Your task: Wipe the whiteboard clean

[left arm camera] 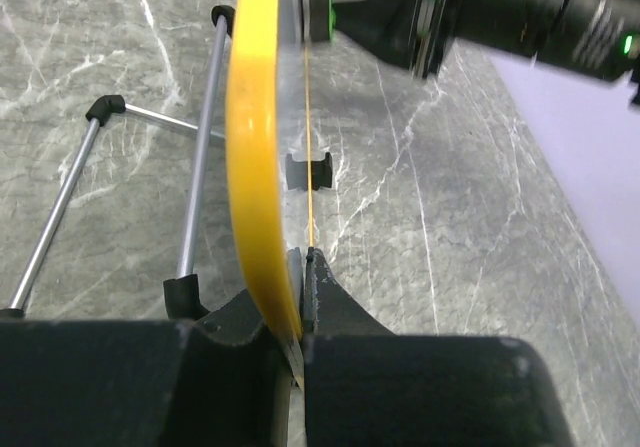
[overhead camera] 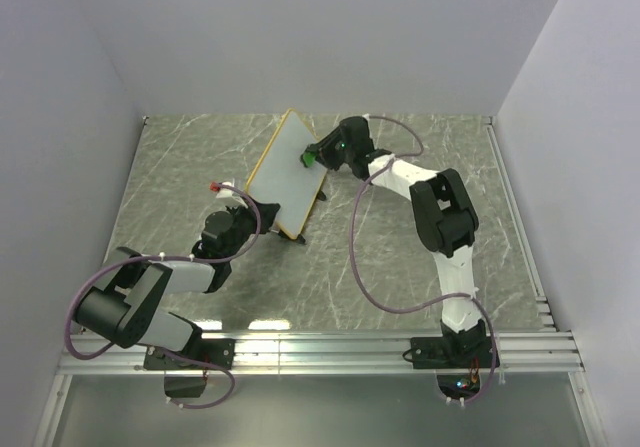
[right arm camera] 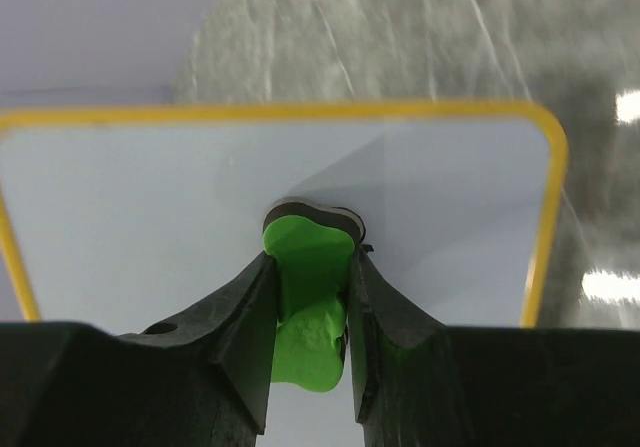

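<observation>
Counted two arms, one whiteboard and one eraser on the grey marbled counter. Nearest, found the left pincer closed tight on the whiteboard's yellow frame at its near end, the frame edge wedged between both fingers with no gap left. Saw three thin metal rods with black caps just left of that edge in the left wrist view. Placed the whiteboard in the far half of the counter, a little left of centre, tilted up and running towards the far edge. Farther out, found the right pincer part-closed around the green eraser, whose dark pad touched the white face. Made out no marks on that face.
</observation>
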Robot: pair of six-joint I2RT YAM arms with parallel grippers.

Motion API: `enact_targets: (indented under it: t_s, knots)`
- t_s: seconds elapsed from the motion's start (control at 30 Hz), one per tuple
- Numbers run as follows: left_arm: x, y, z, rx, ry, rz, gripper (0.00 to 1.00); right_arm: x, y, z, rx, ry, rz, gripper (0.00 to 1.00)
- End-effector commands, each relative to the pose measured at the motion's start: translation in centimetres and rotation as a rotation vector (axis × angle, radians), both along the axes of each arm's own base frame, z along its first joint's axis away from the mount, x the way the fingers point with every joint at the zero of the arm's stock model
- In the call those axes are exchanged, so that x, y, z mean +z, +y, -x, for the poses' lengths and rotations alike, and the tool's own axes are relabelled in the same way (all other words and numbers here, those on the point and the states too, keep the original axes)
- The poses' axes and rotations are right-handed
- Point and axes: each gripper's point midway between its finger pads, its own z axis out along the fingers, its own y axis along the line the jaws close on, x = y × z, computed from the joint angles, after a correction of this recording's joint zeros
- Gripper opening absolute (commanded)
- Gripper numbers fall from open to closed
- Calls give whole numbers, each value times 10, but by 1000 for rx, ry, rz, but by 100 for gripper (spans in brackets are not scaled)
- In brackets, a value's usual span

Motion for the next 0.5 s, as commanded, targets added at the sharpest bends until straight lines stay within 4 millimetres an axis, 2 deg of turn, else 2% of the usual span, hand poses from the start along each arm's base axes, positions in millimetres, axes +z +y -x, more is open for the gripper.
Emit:
enact_targets:
  t_s: [0.0,0.1,0.13,0.17,0.2,0.23,0.27,0.3,0.33,0.37,0.4,0.43,0.47]
  knots:
    - [-67,-16,46,-216,159,-187,0,15,7,-16,51,-38,9,0]
    - [-67,-16,46,-215,161,-188,0,28,7,-16,56,-68,-4,0]
    - [-67,-16,46,-215,160,-189,0,19,6,-9,63,-52,-5,0]
    - [-68,-16,46,-217,161,-190,0,33,6,-8,69,-88,-28,0]
    - [-68,-16,46,-218,162,-191,0,36,7,-3,85,-91,-40,0]
    - [-69,-16,46,-215,164,-191,0,26,4,6,91,-69,-36,0]
    - [-69,-16,46,-217,164,-191,0,42,5,11,102,-104,-54,0]
    - [-69,-16,46,-217,164,-191,0,47,5,17,116,-112,-64,0]
    - [-69,-16,46,-218,166,-191,0,41,3,27,136,-108,-56,0]
    - [-70,-16,47,-218,167,-191,0,60,2,33,150,-147,-67,0]
    - [-69,-17,47,-222,166,-192,0,65,1,39,165,-156,-58,14]
    - [-70,-17,48,-225,169,-193,1,64,-3,46,176,-164,-20,43]
    - [-70,-17,47,-225,166,-192,1,78,-9,55,179,-173,2,65]
